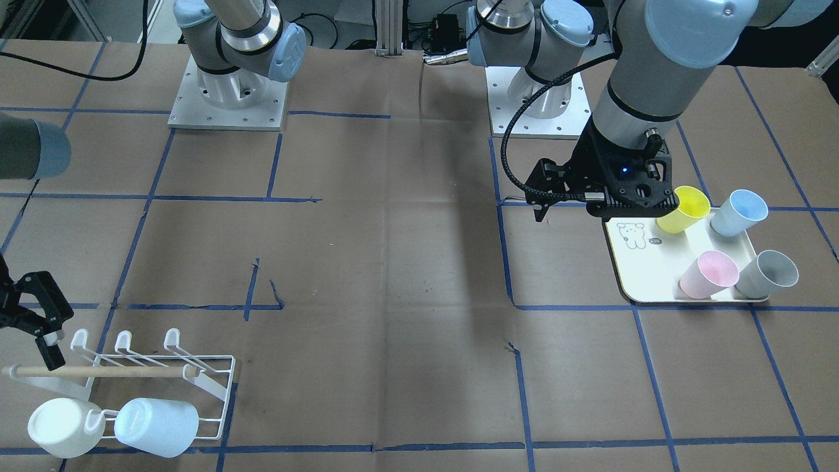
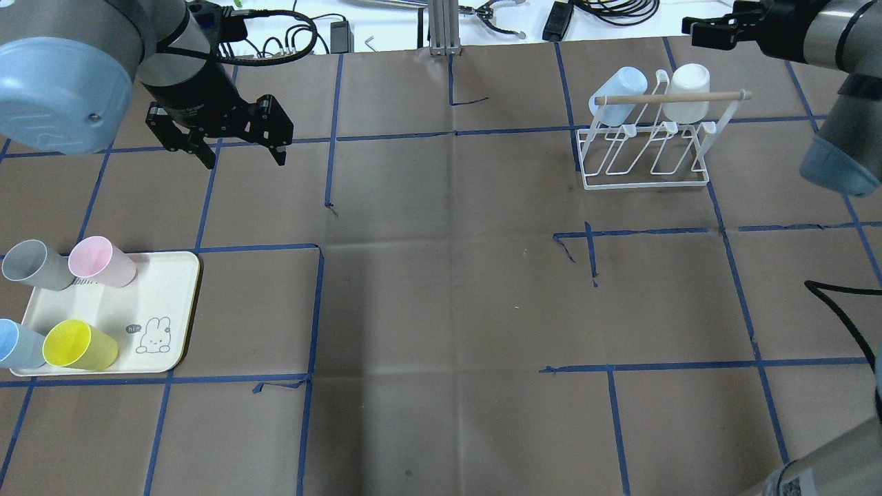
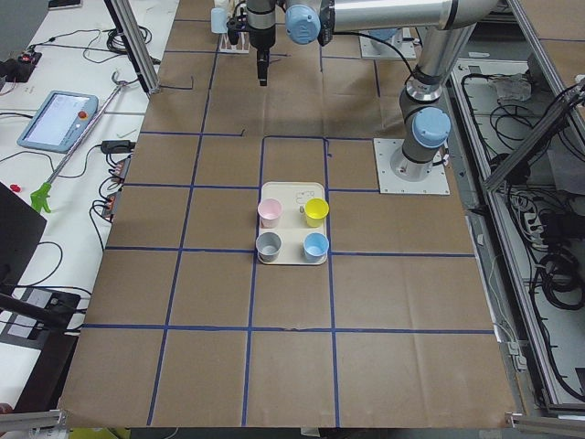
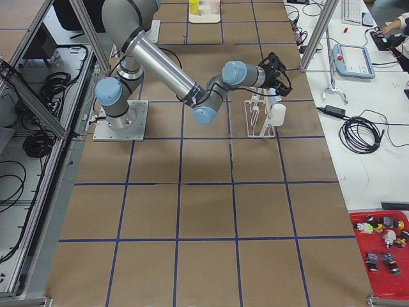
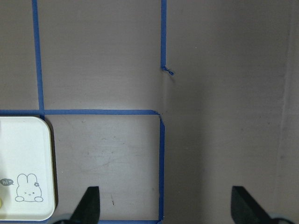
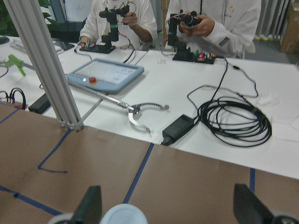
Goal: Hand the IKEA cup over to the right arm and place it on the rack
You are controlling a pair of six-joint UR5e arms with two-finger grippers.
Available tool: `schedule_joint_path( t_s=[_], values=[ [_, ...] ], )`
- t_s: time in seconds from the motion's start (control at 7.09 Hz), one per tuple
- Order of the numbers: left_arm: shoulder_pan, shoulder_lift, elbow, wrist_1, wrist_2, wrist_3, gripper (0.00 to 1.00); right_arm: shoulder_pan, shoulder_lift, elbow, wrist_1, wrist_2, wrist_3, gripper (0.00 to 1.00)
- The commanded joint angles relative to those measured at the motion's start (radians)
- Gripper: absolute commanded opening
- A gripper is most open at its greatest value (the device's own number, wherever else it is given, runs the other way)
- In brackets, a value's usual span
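Several IKEA cups stand mouth-up on the cream tray (image 2: 165, 296): yellow (image 2: 79, 344), pink (image 2: 101, 262), grey (image 2: 34, 264) and light blue (image 2: 15, 344). My left gripper (image 2: 242, 160) hangs open and empty above the table, beyond the tray; its wrist view shows only bare table and blue tape between the fingers. The white wire rack (image 2: 644, 155) carries a pale blue cup (image 2: 618, 86) and a white cup (image 2: 689, 83) upside down. My right gripper (image 1: 26, 334) is open just above the white cup (image 6: 124, 215), holding nothing.
Both arm bases (image 1: 228, 98) stand at the robot's side of the table. Beyond the far edge are an aluminium post (image 6: 46, 70), a teach pendant (image 6: 105, 74), coiled cables (image 6: 233, 123) and two seated people.
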Motion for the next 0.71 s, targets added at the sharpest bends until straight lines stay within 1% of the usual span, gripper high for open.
schedule_joint_path(
  t_s=[0.0,0.14,0.28,0.42,0.56],
  values=[
    [0.0,0.0,-0.002,0.007,0.0,-0.004,1.0,0.076,-0.127,-0.003,0.349,-0.255,-0.003,1.0],
    [0.0,0.0,-0.004,0.007,0.0,-0.004,1.0,0.14,-0.164,-0.003,0.458,-0.36,0.002,1.0],
    [0.0,0.001,-0.007,0.007,0.0,-0.005,1.0,0.206,-0.195,-0.008,0.636,-0.424,0.012,1.0],
    [0.0,0.001,-0.007,0.007,0.0,-0.007,1.0,0.271,-0.233,-0.04,0.818,-0.43,0.108,1.0],
    [0.0,0.001,-0.009,0.007,-0.001,-0.007,1.0,0.337,-0.251,-0.093,0.949,-0.491,0.241,1.0]
  ],
)
